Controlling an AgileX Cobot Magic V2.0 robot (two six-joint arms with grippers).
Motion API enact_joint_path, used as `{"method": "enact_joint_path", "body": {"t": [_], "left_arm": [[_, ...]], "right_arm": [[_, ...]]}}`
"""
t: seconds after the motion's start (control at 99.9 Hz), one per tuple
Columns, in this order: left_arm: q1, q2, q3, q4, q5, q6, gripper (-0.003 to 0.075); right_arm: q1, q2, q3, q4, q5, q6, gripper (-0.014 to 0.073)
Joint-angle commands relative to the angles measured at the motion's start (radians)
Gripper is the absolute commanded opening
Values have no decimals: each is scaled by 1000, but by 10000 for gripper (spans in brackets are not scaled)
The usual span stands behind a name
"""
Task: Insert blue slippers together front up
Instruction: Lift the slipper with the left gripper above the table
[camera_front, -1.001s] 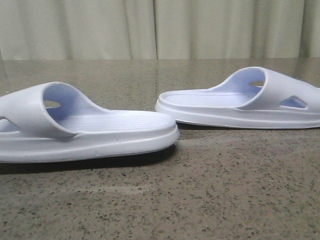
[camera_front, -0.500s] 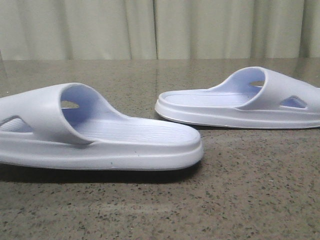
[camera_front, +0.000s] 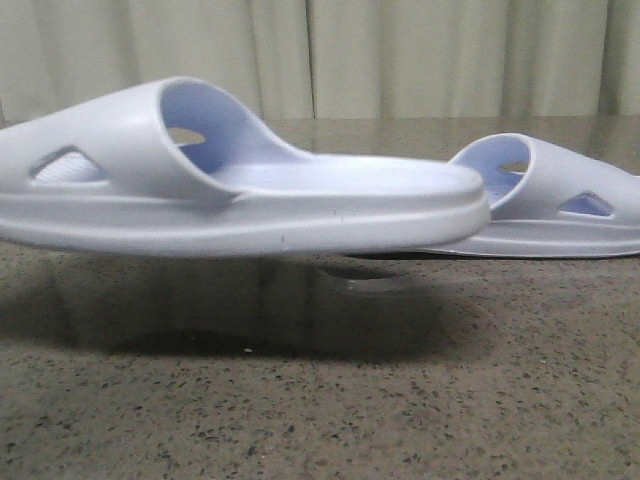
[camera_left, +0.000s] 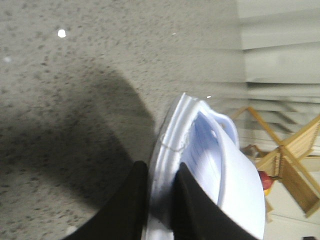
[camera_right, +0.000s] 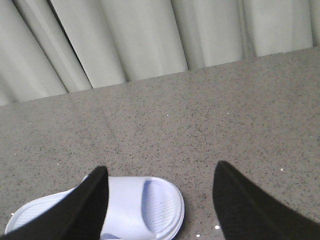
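Note:
In the front view one blue slipper (camera_front: 250, 190) hangs level above the table with its shadow beneath it, its wide strap at the left and its long flat end pointing right. My left gripper (camera_left: 161, 167) is shut on the sole edge of this slipper (camera_left: 235, 180), one black finger on each side of the rim. The other blue slipper (camera_front: 560, 205) lies flat on the table at the right, partly hidden behind the lifted one. My right gripper (camera_right: 161, 170) hovers open above that slipper (camera_right: 145, 205), touching nothing. Neither gripper shows in the front view.
The speckled grey stone table (camera_front: 400, 400) runs back to a pale curtain (camera_front: 400, 60). In the left wrist view a wooden frame (camera_left: 295, 165) and a red and yellow object (camera_left: 267, 184) stand beyond the table's edge.
The left slipper has risen off the table and moved to the right, and it now overlaps the other slipper's near end. The right slipper has not moved.

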Motion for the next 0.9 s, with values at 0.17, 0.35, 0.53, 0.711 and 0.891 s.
{"method": "enact_joint_path", "body": {"t": [0.17, 0.35, 0.53, 0.711, 0.891], "left_arm": [[1, 2, -25, -211, -3, 96, 16], [1, 2, -25, -250, -66, 125, 16], [1, 2, -25, -252, -68, 132, 16], [1, 2, -25, -252, -72, 137, 16], [1, 2, -25, -252, -74, 139, 16]], "right_arm": [[-1, 97, -34, -9, -87, -2, 383], [-1, 187, -34, 5, -88, -2, 383], [-1, 310, -34, 107, -100, 0, 383], [-1, 412, -34, 182, -131, 0, 383], [-1, 484, -34, 214, -163, 0, 383]]}}
